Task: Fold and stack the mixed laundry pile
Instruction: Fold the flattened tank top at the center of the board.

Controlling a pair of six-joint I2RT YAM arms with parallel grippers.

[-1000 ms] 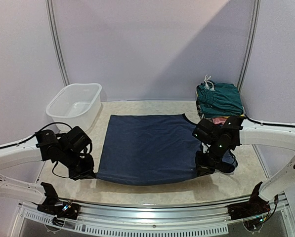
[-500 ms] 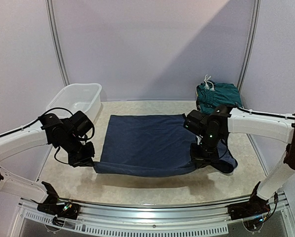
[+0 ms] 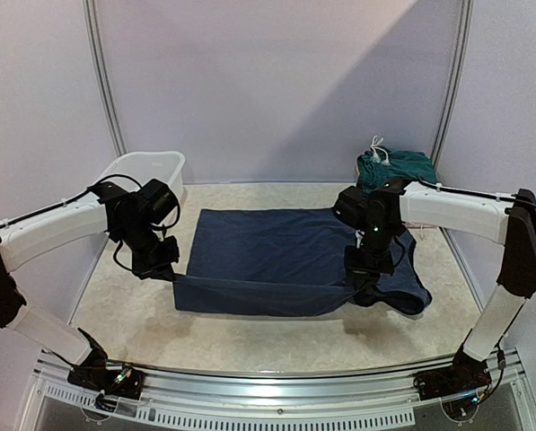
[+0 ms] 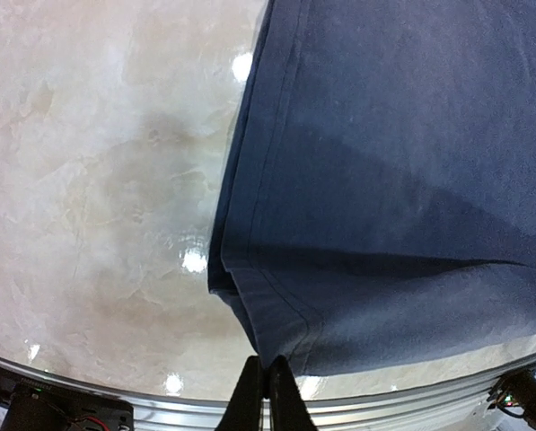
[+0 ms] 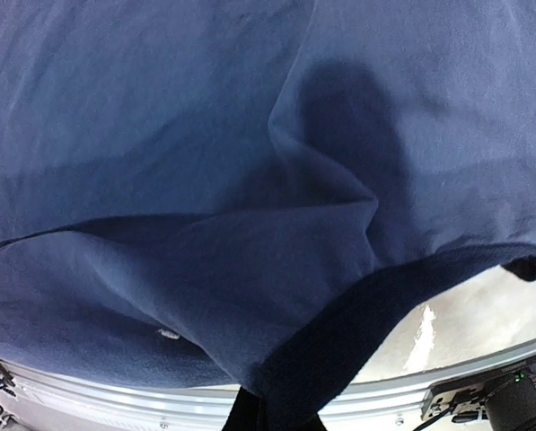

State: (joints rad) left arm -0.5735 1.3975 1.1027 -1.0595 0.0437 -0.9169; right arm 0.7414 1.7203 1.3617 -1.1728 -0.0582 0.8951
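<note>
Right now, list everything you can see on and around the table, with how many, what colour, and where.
T-shirt: one, navy, spread across the middle of the table, near edge lifted off the surface.
Shorts: one pair, dark teal with a white drawstring, folded on top of a stack of clothes at the far right corner.
Plastic tub: one, white, far left corner, partly behind the left arm.
Table: one, beige marble pattern, under everything.
Left hand: one, black on a white arm, shut on the T-shirt's near left corner.
Right hand: one, black on a white arm, shut on the T-shirt's near right edge.
</note>
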